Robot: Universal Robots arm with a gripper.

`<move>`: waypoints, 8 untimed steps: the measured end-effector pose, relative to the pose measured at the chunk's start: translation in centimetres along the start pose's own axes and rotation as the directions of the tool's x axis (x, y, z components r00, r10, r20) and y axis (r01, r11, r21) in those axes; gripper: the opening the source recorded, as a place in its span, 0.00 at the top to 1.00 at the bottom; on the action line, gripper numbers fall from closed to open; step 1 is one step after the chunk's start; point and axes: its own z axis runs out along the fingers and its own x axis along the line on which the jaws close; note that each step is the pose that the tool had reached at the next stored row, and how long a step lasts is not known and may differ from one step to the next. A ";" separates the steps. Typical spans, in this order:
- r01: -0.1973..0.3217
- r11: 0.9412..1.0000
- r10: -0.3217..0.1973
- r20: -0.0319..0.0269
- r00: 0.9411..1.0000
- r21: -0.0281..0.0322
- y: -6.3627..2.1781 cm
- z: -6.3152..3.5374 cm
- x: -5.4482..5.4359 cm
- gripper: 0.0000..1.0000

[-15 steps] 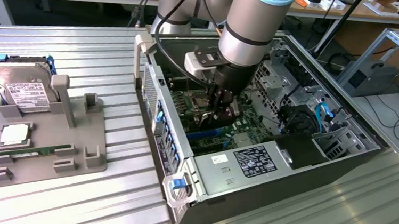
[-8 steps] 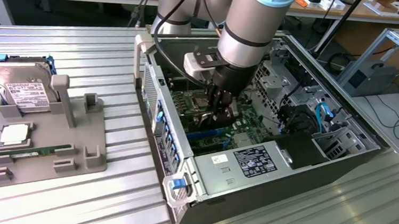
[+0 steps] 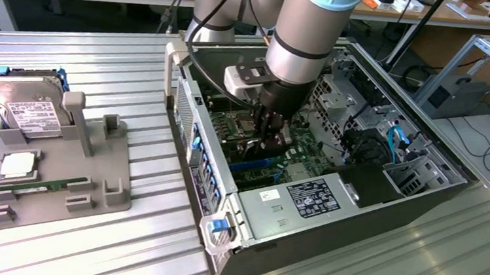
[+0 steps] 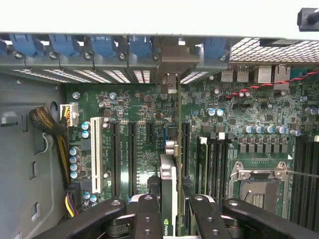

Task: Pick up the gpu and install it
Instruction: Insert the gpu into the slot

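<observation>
My gripper [image 3: 267,138] is down inside the open computer case [image 3: 196,117], over the green motherboard [image 3: 300,158]. In the wrist view the gpu [image 4: 168,172] shows edge-on as a thin card with a silvery rim. My gripper [image 4: 173,219] is shut on it, with a black finger [image 4: 148,214] on either side. The card stands upright above the motherboard's row of long black expansion slots [image 4: 132,154]. Its metal bracket end [image 4: 172,82] reaches the slotted rear wall of the case. Whether the card's edge sits in a slot I cannot tell.
A grey fixture tray [image 3: 94,165] lies to the exterior view's left of the case. It holds a hard drive [image 3: 30,111], a square chip [image 3: 17,165] and a green memory stick [image 3: 26,189]. Inside the case are a power supply [image 3: 297,204], a CPU socket [image 4: 259,184] and cables [image 4: 50,124].
</observation>
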 end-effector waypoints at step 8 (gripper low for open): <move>0.000 1.000 0.000 -0.003 1.000 0.000 -0.08 0.30 0.0 0.73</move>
